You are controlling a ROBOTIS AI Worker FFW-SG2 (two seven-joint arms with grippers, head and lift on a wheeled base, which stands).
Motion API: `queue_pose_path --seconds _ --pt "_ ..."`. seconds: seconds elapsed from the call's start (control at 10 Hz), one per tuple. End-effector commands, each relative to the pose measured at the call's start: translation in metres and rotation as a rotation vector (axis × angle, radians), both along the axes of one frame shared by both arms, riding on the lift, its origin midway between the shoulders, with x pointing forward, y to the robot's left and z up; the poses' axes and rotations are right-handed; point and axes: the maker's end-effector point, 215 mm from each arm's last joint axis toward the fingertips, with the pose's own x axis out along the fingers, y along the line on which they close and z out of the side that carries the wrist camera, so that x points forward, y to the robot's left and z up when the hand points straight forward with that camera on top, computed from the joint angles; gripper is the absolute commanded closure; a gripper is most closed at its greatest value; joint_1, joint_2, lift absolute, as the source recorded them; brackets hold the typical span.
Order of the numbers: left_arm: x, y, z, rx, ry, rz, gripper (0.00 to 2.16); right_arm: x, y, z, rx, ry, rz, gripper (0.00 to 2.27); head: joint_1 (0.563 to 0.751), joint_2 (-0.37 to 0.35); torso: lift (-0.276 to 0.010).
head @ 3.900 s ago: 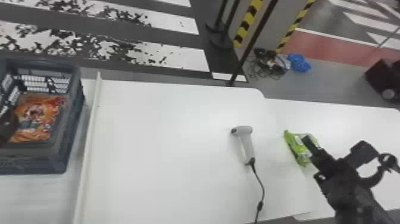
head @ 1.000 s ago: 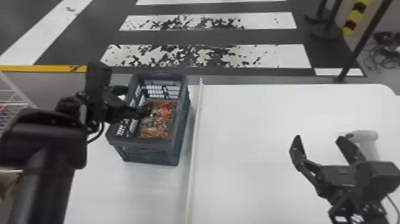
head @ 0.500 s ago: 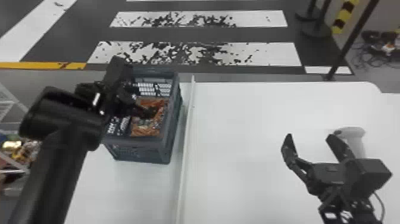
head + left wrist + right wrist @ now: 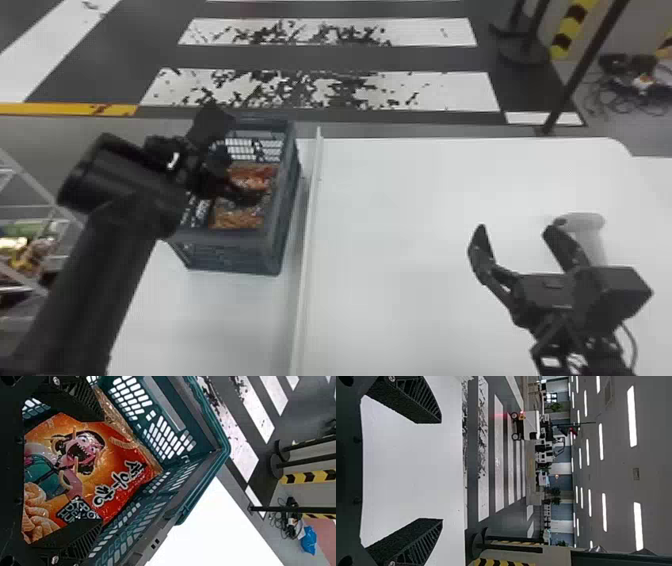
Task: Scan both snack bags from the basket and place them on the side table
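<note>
Basket (image 4: 235, 257): on the white surface (image 4: 215, 320) at the robot's left, within the left arm's reach. White rail (image 4: 306, 250) runs beside it, perhaps to divide the bag supply from the scanning area.

Bag (image 4: 119, 479): inside the basket, lying low, printed face to the wrist camera. The walls probably keep it from sliding off, but leave little room for fingers.

Left claw (image 4: 103, 471): lowered into the basket, fingers released, spread to either side of the bag. The width looks meant to let them straddle it before closing. No grasp visible. A pinch across the body seems next; the slick film could fold or slip if caught too shallow.

Right claw (image 4: 515, 229): parked over the table (image 4: 400, 250), fingers apart, grasping nothing. Probably kept there for the scanner (image 4: 595, 242), which lies just beyond it. Claw and scanner do not touch.

Bag's look: glossy orange-red film, shine along the creases. Cartoon figure, dark hair, mouth wide open, teal clothing. Curled tan snack pieces pictured near one end; large pale lettering, smaller lettering on a black patch. Crinkled, duller edge lies along the basket wall. Body looks plump, likely light and yielding. Barcode side cannot be made out.
</note>
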Motion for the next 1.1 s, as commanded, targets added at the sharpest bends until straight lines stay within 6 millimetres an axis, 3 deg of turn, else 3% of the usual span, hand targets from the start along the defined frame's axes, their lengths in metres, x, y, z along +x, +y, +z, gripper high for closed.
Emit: queue_pose_path --seconds 0.0,0.5,0.6,0.7,0.9,1.0 --pt "0.002 -0.003 -0.016 0.029 0.041 -0.009 0.09 0.000 0.000 0.000 0.002 0.001 0.000 0.04 0.695 0.049 -0.075" --pt "-0.011 -0.002 -0.067 0.111 0.138 -0.033 0.10 0.000 0.000 -0.003 0.007 0.006 0.000 0.04 0.695 0.043 -0.075" --pt "-0.018 0.000 -0.078 0.138 0.160 -0.050 0.16 0.000 0.001 -0.006 0.012 0.011 0.002 0.04 0.695 0.045 -0.075" --pt "-0.021 -0.004 -0.084 0.143 0.173 -0.075 0.35 0.000 0.000 -0.006 0.014 0.009 -0.001 0.04 0.695 0.046 -0.075" --pt "-0.017 -0.011 -0.075 0.103 0.161 -0.086 1.43 0.000 0.000 -0.008 0.016 0.012 -0.001 0.04 0.695 0.043 -0.075" --pt "-0.015 -0.003 -0.071 0.067 0.144 -0.038 2.14 0.000 0.000 -0.008 0.014 0.012 -0.001 0.04 0.695 0.039 -0.075"
